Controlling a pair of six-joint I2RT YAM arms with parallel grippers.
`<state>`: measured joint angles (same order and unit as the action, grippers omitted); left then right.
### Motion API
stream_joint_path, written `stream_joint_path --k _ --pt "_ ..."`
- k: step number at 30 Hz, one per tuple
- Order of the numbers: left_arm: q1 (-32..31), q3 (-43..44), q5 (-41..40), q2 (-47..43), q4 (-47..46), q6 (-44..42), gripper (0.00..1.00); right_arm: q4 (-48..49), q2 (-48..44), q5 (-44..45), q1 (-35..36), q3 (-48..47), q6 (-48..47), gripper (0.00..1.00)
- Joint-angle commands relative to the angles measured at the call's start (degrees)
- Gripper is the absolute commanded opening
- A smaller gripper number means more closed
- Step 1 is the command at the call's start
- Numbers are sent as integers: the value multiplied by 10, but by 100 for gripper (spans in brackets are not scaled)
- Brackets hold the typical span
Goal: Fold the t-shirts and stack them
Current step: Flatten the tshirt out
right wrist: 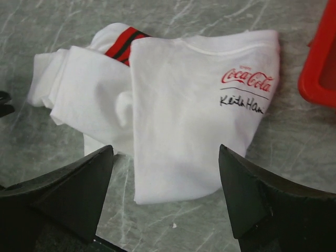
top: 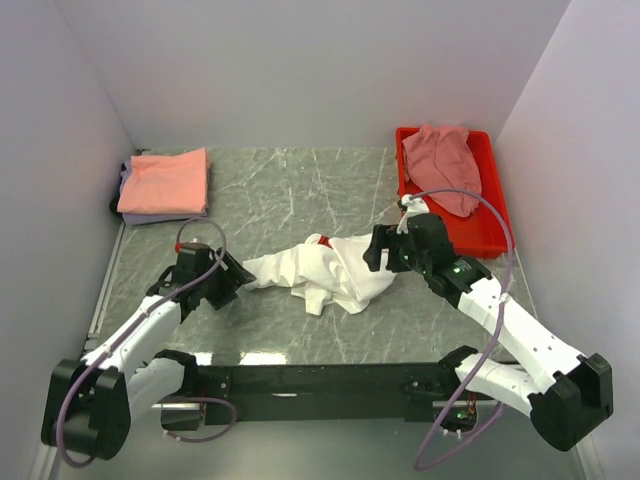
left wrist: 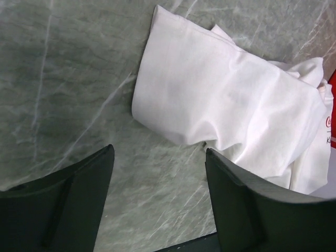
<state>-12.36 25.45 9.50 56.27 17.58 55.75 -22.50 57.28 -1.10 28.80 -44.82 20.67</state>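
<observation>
White Coca-Cola t-shirt [top: 325,272] lies half-folded and rumpled at the middle of the marble table [top: 290,185], between left gripper [left wrist: 160,202] and right gripper [right wrist: 165,199], both jaws spread and empty; a one-layer pinch could drag the loose fold open.

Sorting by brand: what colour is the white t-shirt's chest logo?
Red script logo on the white t-shirt; right wrist view shows best.

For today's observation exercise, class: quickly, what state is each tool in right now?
Left tool: open, holding nothing.
Right tool: open, holding nothing; the white t-shirt lies below it.
</observation>
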Motion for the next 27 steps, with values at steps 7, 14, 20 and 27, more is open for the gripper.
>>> stream_joint_path --k 7,14,20,27 --pt "-14 1 -25 78 -76 33 59 48 35 -29 42 -41 -54 86" --pt "-15 8 -7 143 -137 34 49 28 114 21 108 -87 -114 82" --pt "-15 23 -7 190 -157 28 33 6 221 82 117 -163 -118 76" --pt "-15 34 -19 211 -161 0 0 -20 324 68 117 -230 -116 63"
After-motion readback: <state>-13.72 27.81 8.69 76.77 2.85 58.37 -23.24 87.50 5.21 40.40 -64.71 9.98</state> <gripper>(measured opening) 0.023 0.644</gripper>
